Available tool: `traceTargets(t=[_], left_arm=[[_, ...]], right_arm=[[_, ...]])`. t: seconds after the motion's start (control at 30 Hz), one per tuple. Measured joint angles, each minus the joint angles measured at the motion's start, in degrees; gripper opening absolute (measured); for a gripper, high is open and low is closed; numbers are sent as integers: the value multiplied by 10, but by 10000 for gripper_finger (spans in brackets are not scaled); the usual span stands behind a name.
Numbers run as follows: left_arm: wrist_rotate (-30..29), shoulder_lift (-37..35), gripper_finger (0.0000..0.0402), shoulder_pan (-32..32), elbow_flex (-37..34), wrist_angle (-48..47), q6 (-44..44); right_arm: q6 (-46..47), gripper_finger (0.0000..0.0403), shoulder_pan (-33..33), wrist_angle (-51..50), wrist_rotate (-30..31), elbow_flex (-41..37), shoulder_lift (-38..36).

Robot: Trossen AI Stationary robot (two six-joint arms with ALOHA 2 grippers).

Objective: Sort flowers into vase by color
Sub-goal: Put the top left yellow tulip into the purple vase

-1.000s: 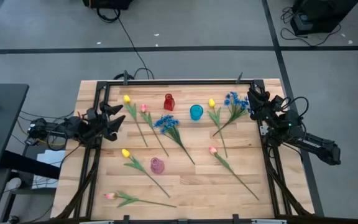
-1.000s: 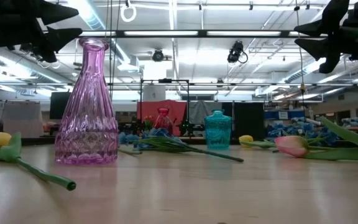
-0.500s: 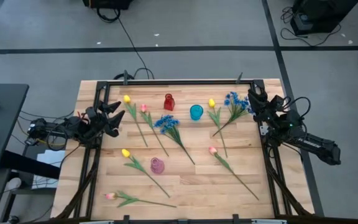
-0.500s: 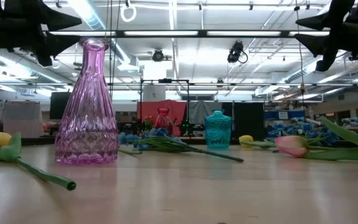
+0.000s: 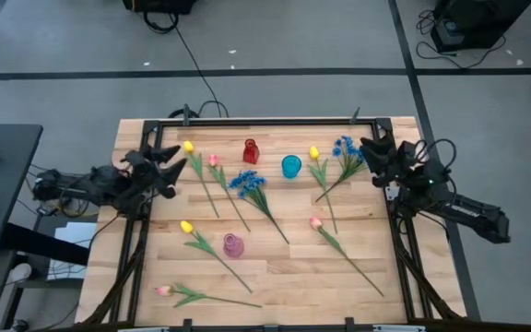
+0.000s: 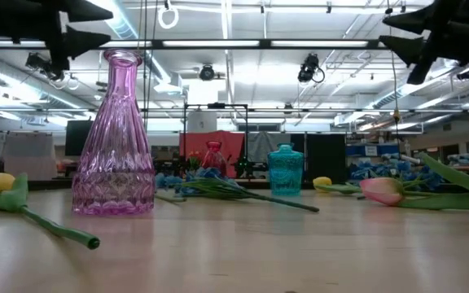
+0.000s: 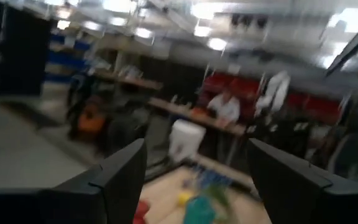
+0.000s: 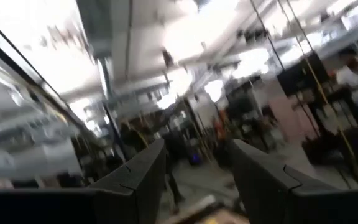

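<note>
Flowers lie flat on the wooden table, stems resting on the boards: yellow tulips, pink tulips, blue clusters. A red vase, a teal vase and a pink vase stand upright. My left gripper hangs open near the left edge, well above the table, beside the far-left yellow tulip. My right gripper hangs open by the right edge, high up, next to the right blue cluster.
A black metal frame runs along the table's left, far and right edges. The near half holds only the pink vase and a few flowers, with bare boards between them. Both wrist views look out over the room beyond the table, where a person sits.
My left gripper has risen and drifted toward the table's far edge, staying open. My right gripper has risen a little and edged toward the table's left, over the blue cluster's side. No flower or vase has moved.
</note>
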Motion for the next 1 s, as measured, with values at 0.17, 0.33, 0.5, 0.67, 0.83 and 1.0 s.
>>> traceTargets(t=[0.17,0.33,0.5,0.67,0.83,1.0], left_arm=[[-59,117,280,1,107,-184,-131],[-66,222,280,22,183,-398,-353],[20,318,280,53,210,-475,-466],[122,408,280,83,212,-463,-520],[168,489,280,102,212,-456,-562],[196,539,280,143,212,-487,-604]], right_arm=[[-13,188,1,-6,-18,45,117],[-69,179,26,23,-1,85,257],[-135,174,61,170,9,100,388],[-170,174,81,268,10,115,480],[-200,174,82,267,25,120,541],[-248,174,63,303,41,120,573]])
